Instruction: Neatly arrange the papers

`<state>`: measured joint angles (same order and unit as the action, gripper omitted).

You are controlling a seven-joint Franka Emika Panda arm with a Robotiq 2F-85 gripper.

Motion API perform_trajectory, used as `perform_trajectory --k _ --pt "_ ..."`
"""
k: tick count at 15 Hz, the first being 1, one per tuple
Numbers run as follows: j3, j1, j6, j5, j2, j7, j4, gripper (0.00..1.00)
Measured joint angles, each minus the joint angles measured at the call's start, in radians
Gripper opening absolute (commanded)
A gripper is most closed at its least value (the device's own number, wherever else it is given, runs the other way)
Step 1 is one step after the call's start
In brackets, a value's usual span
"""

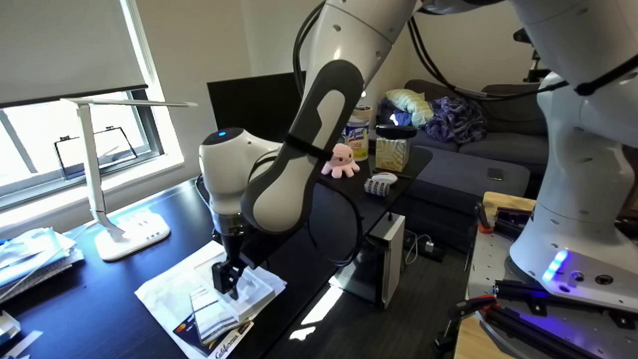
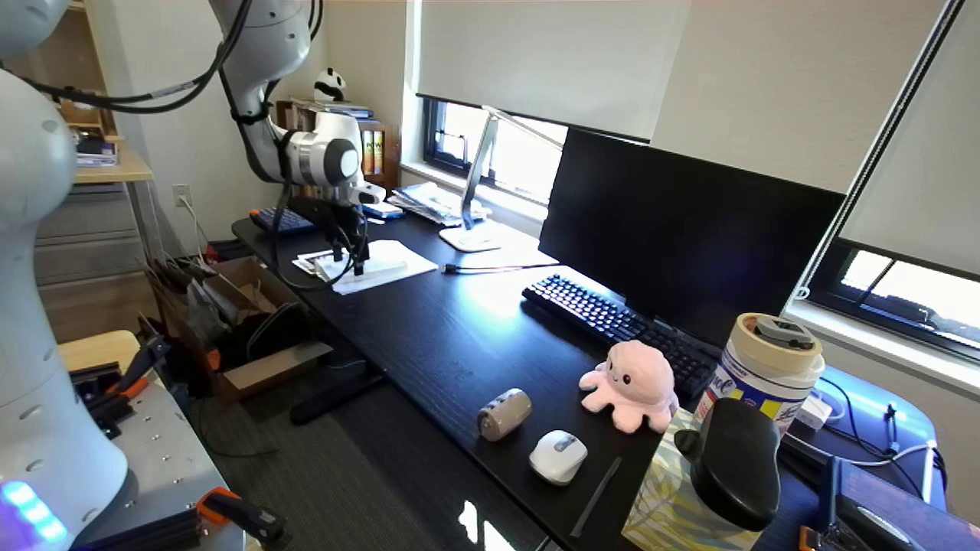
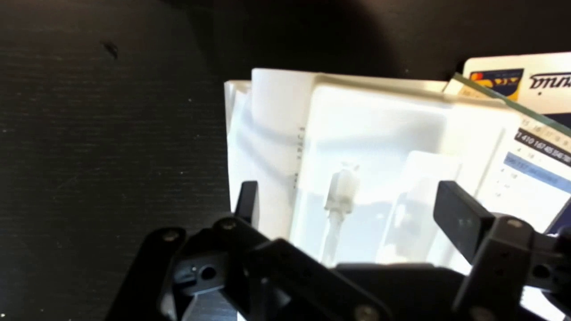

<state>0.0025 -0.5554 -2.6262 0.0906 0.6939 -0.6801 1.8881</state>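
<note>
Jaws parted wide, white tray [image 3: 379, 129] atop papers [image 1: 167, 296], cards [image 3: 526, 84] alongside; lamp [image 1: 92, 164] nearby

Office room, home-like; whether in a house or a workplace could not be told. Long dark desk [image 2: 429, 329] beside windows [image 2: 528, 164] with roller blinds [image 2: 551, 61] held a monitor [image 2: 681, 237], keyboard [image 2: 583, 306], mouse [image 2: 558, 458], white lamp [image 1: 89, 164] and papers [image 1: 167, 295]. Wooden bookcase [image 2: 391, 157] past the far end, filled with books [image 2: 373, 151], panda figure [image 2: 330, 86] above. Homelier signs: grey sofa [image 1: 508, 149] bore a striped cushion [image 1: 409, 105] and bunched-up blanket [image 1: 456, 120]; pink octopus plush [image 2: 634, 383] sat on the desk.
</note>
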Motion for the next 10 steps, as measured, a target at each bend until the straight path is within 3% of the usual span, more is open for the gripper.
perform_trajectory --k 6,10 --pt "-0.060 -0.114 0.174 0.159 -0.175 -0.077 0.054 1.00" --pt "-0.017 -0.143 0.337 0.257 -0.353 -0.082 0.133 1.00"
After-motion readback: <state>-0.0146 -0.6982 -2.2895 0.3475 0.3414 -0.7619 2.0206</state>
